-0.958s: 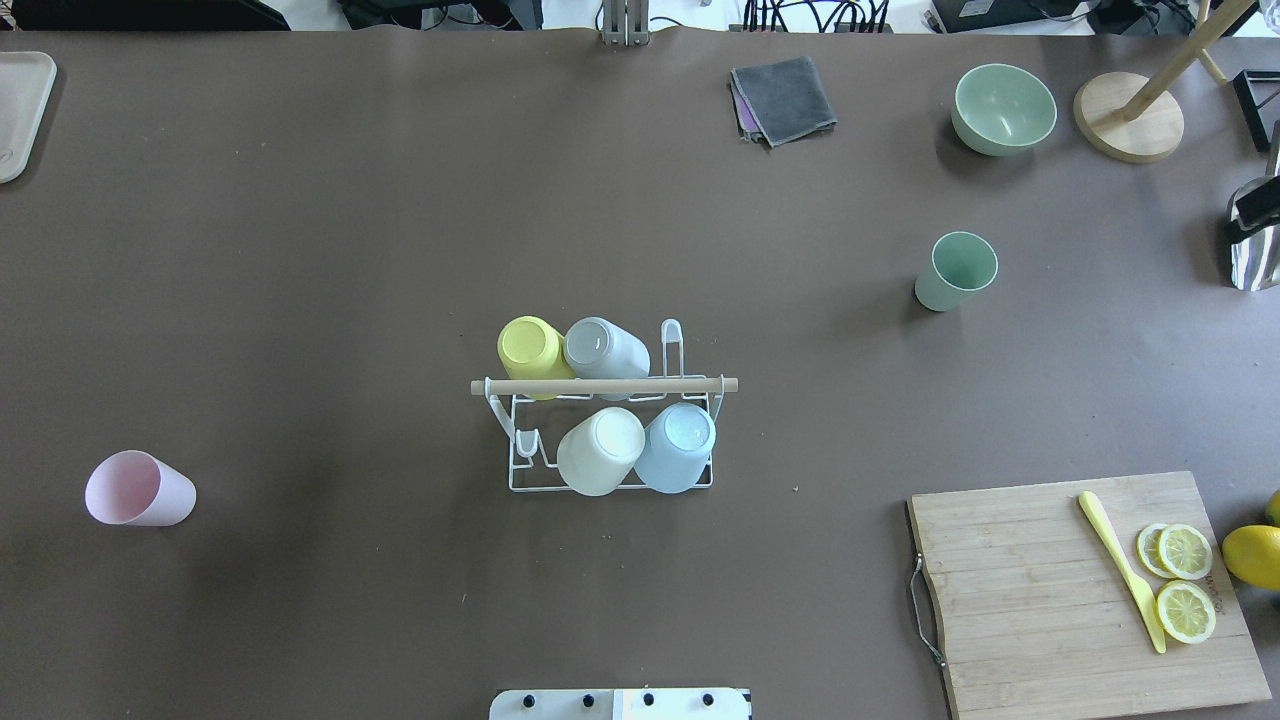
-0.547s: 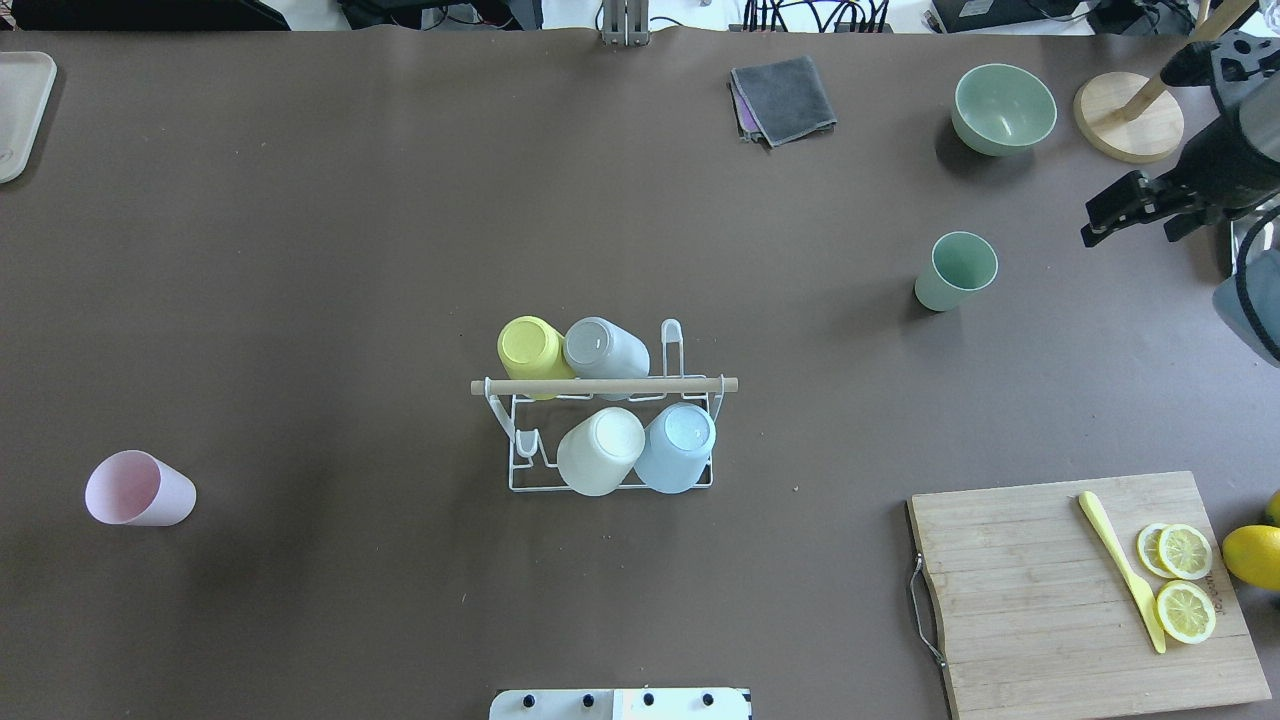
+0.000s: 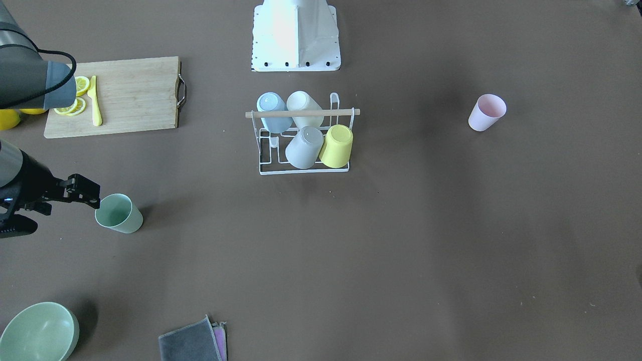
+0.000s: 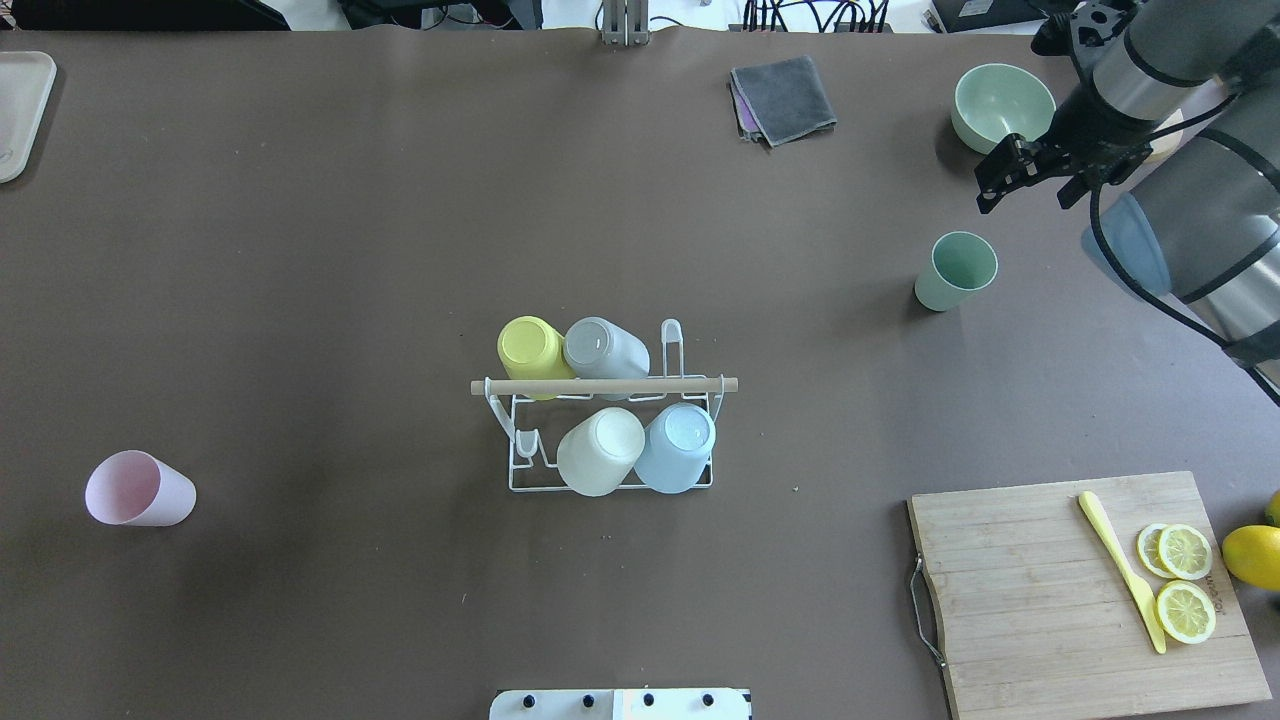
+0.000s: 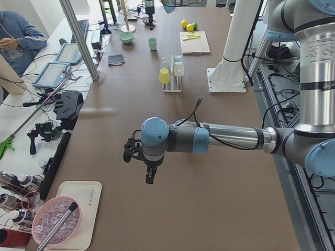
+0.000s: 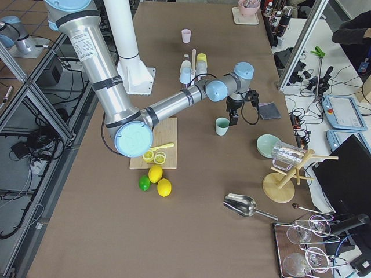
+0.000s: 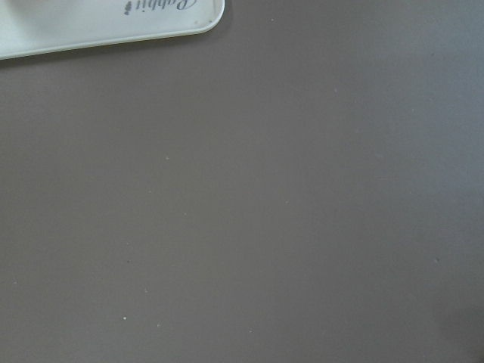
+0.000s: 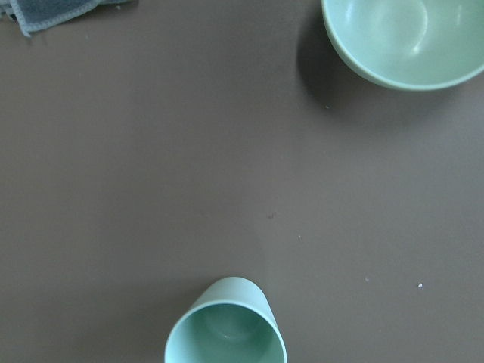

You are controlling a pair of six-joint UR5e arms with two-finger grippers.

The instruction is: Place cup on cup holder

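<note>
The cup holder [image 4: 605, 385] is a white wire rack with a wooden rod, mid-table, and it carries several upturned cups; it also shows in the front view [image 3: 301, 113]. A green cup [image 4: 955, 270] stands upright at the right. A pink cup [image 4: 138, 488] stands upright at the far left. My right gripper [image 4: 1000, 180] hovers between the green bowl and the green cup, a little beyond the cup [image 3: 119, 214]; its jaws look open and empty. The right wrist view shows the green cup [image 8: 225, 333] at its bottom edge. My left gripper [image 5: 148, 178] shows only in the exterior left view, empty, so I cannot tell whether it is open or closed.
A green bowl [image 4: 1003, 107] and a folded grey cloth [image 4: 783, 98] lie at the back right. A cutting board [image 4: 1050, 600] with lemon slices and a yellow knife is at the front right. A white tray [image 4: 20, 110] sits at the far left.
My right arm has come in from the right edge and moved back and left, from beside the wooden stand to between the green bowl and green cup. Cups and rack have not moved.
</note>
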